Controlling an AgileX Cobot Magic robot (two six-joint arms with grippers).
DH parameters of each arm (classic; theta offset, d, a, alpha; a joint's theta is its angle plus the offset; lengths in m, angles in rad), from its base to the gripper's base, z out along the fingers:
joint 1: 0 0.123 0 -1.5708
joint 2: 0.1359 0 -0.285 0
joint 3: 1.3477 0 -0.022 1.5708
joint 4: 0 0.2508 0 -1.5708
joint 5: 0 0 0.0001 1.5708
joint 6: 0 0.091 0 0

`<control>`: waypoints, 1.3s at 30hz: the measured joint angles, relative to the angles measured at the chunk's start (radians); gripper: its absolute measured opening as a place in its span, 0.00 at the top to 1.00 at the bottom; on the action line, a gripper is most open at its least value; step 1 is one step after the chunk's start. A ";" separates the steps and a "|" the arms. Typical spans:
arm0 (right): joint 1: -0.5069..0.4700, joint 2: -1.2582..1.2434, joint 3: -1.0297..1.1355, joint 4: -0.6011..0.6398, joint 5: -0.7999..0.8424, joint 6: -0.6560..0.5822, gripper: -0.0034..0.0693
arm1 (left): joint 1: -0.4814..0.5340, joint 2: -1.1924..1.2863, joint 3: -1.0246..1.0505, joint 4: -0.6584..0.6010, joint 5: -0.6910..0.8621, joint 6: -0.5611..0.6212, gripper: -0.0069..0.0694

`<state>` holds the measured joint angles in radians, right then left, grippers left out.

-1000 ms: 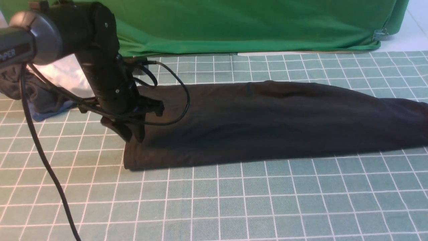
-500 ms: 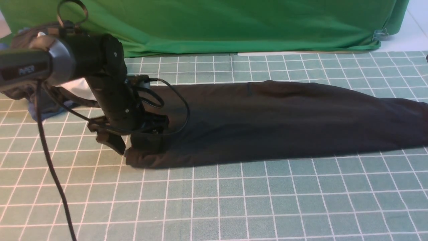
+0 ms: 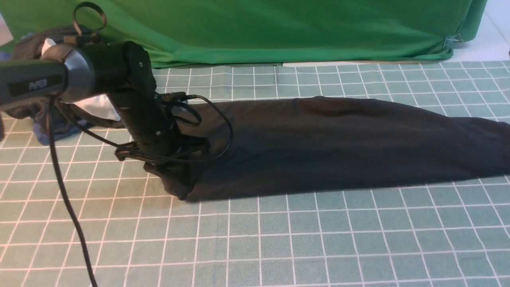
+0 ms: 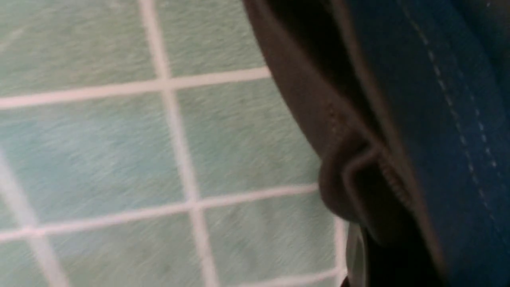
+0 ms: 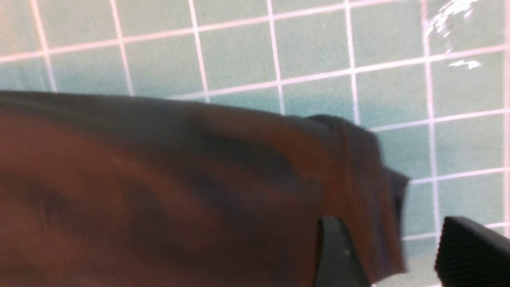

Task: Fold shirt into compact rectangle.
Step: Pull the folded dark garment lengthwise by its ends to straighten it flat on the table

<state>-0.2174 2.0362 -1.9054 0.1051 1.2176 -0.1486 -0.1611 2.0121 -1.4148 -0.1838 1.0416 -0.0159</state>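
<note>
The black shirt (image 3: 338, 143) lies as a long narrow strip across the green grid mat (image 3: 279, 239); its print and neck label are hidden. My left gripper (image 3: 175, 175) is pressed down on the strip's left end and shut on it, bunching the fabric. The left wrist view is filled on its right side by a close, blurred hem (image 4: 358, 175). My right gripper (image 5: 398, 259) is out of the front view; in the right wrist view it is open, one finger (image 5: 336, 255) over the shirt (image 5: 159, 191) and the other finger (image 5: 470, 251) over the mat, with the shirt's edge between them.
A green cloth (image 3: 279, 32) hangs along the far side. Behind my left arm lie a white garment (image 3: 97, 105) and a dark grey and blue bundle (image 3: 44, 123). The left arm's black cable (image 3: 67, 207) trails over the mat.
My left gripper has come down onto the shirt's left end, shut on it and dragged that end to the right. The rest of the strip has stayed put.
</note>
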 joint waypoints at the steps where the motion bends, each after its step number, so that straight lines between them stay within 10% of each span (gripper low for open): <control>1: 0.000 -0.012 0.000 0.000 0.000 -0.002 0.49 | 0.001 -0.012 0.001 0.017 0.012 0.000 0.79; 21: 0.118 -0.116 0.092 0.105 0.002 -0.075 0.49 | 0.204 -0.242 0.221 0.232 0.026 -0.004 0.78; 34: 0.257 0.077 0.092 0.099 0.003 -0.096 0.33 | 0.211 -0.242 0.220 0.437 0.070 -0.165 0.19; 39: 0.257 0.104 0.099 0.039 0.001 -0.092 0.29 | 0.201 -0.243 0.212 0.279 0.057 -0.097 0.24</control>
<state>0.0400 2.1404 -1.8064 0.1439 1.2189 -0.2406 0.0396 1.7694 -1.2027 0.0947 1.0990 -0.1130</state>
